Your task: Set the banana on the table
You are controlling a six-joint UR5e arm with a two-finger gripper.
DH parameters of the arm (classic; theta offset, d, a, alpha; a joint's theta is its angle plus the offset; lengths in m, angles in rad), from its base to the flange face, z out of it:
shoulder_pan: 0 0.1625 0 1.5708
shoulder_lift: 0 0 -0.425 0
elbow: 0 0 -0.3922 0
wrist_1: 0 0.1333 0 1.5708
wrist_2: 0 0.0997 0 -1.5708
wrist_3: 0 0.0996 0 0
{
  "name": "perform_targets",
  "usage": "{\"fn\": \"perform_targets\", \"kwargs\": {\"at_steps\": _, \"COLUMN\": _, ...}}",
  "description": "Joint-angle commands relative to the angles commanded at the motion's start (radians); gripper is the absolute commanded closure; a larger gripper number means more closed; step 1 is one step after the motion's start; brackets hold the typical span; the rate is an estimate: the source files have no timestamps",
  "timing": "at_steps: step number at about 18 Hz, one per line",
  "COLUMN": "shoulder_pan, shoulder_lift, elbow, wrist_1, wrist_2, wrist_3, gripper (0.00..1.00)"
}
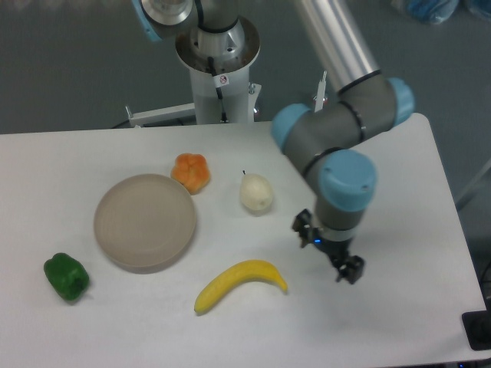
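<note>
White counter (399, 192) carries the banana (239, 284) lying free; I see my tool (330, 249) at its three o'clock, apart, fingers spread, holding nothing.

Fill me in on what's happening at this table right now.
The banana lies free on the white table, below the pear and right of the round plate. The arm's gripper is off to the banana's right, holding nothing and clear of it; its jaws look open. An orange fruit and a green pepper also sit on the table. The placing looks done.
</note>
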Motion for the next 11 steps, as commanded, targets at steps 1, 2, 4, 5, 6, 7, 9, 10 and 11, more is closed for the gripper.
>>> {"fn": "perform_targets", "kwargs": {"at_steps": 1, "shoulder_pan": 0.014, "shoulder_lift": -0.014, "elbow": 0.015, "wrist_1": 0.000, "wrist_2": 0.000, "wrist_3": 0.029, "gripper": 0.00}}
{"fn": "perform_targets", "kwargs": {"at_steps": 2, "shoulder_pan": 0.028, "shoulder_lift": -0.017, "elbow": 0.022, "wrist_1": 0.002, "wrist_2": 0.000, "wrist_3": 0.058, "gripper": 0.00}}
{"fn": "perform_targets", "kwargs": {"at_steps": 4, "shoulder_pan": 0.045, "shoulder_lift": -0.029, "elbow": 0.032, "wrist_1": 0.002, "wrist_2": 0.000, "wrist_3": 0.084, "gripper": 0.00}}
{"fn": "perform_targets", "kwargs": {"at_steps": 5, "shoulder_pan": 0.054, "shoulder_lift": -0.031, "elbow": 0.032, "wrist_1": 0.003, "wrist_2": 0.000, "wrist_3": 0.086, "gripper": 0.00}}
{"fn": "perform_targets", "kwargs": {"at_steps": 6, "shoulder_pan": 0.055, "shoulder_lift": -0.037, "elbow": 0.034, "wrist_1": 0.006, "wrist_2": 0.000, "wrist_3": 0.086, "gripper": 0.00}}
{"fn": "perform_targets", "kwargs": {"at_steps": 7, "shoulder_pan": 0.055, "shoulder_lift": -0.040, "elbow": 0.035, "wrist_1": 0.011, "wrist_2": 0.000, "wrist_3": 0.086, "gripper": 0.00}}
{"fn": "perform_targets", "kwargs": {"at_steps": 9, "shoulder_pan": 0.055, "shoulder_lift": -0.046, "elbow": 0.035, "wrist_1": 0.014, "wrist_2": 0.000, "wrist_3": 0.086, "gripper": 0.00}}
{"fn": "perform_targets", "kwargs": {"at_steps": 10, "shoulder_pan": 0.055, "shoulder_lift": -0.046, "elbow": 0.035, "wrist_1": 0.014, "wrist_2": 0.000, "wrist_3": 0.086, "gripper": 0.00}}
{"fn": "perform_targets", "kwargs": {"at_steps": 11, "shoulder_pan": 0.055, "shoulder_lift": -0.046, "elbow": 0.037, "wrist_1": 0.014, "wrist_2": 0.000, "wrist_3": 0.086, "gripper": 0.00}}
